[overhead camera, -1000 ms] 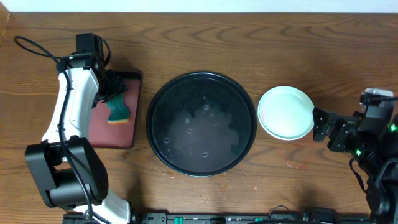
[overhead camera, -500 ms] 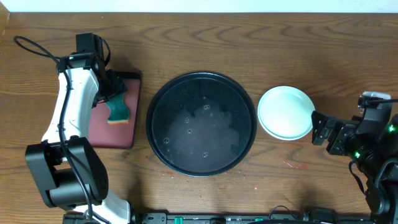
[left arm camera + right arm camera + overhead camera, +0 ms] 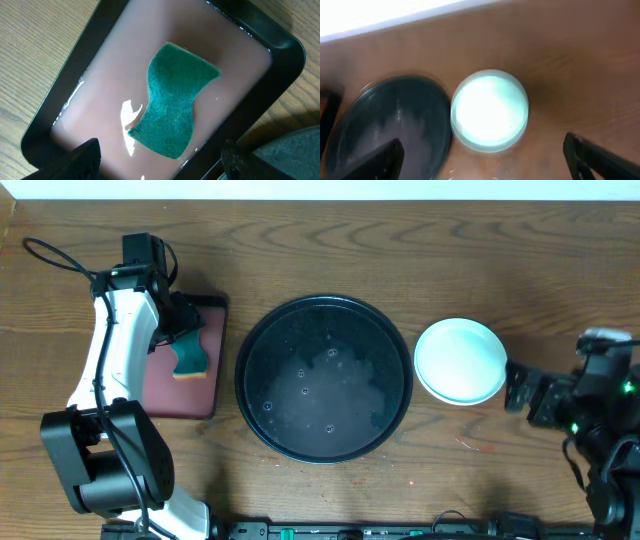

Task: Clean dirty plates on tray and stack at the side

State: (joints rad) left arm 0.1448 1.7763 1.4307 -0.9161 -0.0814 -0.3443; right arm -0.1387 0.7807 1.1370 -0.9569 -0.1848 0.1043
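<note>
Overhead: plates [image 3: 460, 361] stacked on worktop just right of tray [image 3: 325, 380]; tray holds none. Right pincer [image 3: 514, 387] beyond stack, fingers apart, empty. Left pincer [image 3: 185, 320], left of tray, apart over sponge [image 3: 188, 356]. Back your right arm off level; avoid nudging stack.

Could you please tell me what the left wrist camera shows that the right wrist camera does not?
Only the left wrist view shows the green sponge lying in pinkish liquid inside the rectangular tray. Only the right wrist view, which is blurred, shows the pale plates beside the round black tray. Both views show the wooden table.
</note>
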